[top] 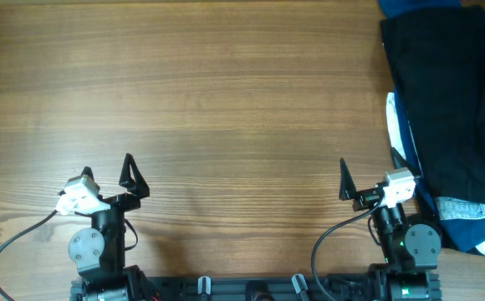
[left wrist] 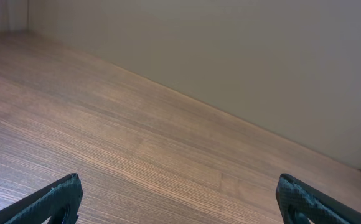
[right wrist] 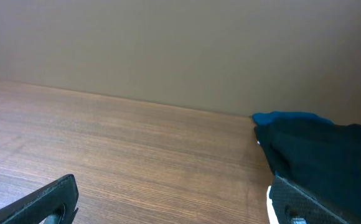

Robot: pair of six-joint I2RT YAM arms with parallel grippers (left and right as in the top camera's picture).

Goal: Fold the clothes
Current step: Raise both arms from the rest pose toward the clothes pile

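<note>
- Two arms stand at the near edge of the table (top: 226, 100), one at each near corner, each carrying one two-finger gripper.
- The left gripper (top: 109, 174) hovers fairly high over bare wood with its fingers spread wide. In its wrist view the two black fingertips (left wrist: 59, 199) sit at opposite lower corners with only wood grain between them.
- The right gripper (top: 372, 174) is likewise spread wide and holds nothing. In its own view the two fingers (right wrist: 46, 202) frame bare tabletop and, at the right, the edge of the clothes.
- The clothes (top: 451, 100) lie in one heap along the right edge of the table, running from the near right corner to the far one.
- The heap is just beside the right gripper, on its outer side, and the outer finger stands at the heap's near edge. Whether it touches the fabric cannot be told.
- The left gripper is well apart from the heap, with about half the width of the table between them.
- Four fabrics can be counted in the heap:
  - one light-blue denim piece (top: 464, 209) nearest the right arm;
  - one white sliver (top: 390, 117) at the left margin;
  - one large black garment (top: 460, 84) on top;
  - one bright blue piece (top: 410, 7) at the far end.
- How many separate garments these make is unclear.
- The right wrist view shows the black garment (right wrist: 323, 152) ahead and to the right, with the bright blue piece (right wrist: 286, 118) beyond it against a plain wall (right wrist: 168, 50).
</note>
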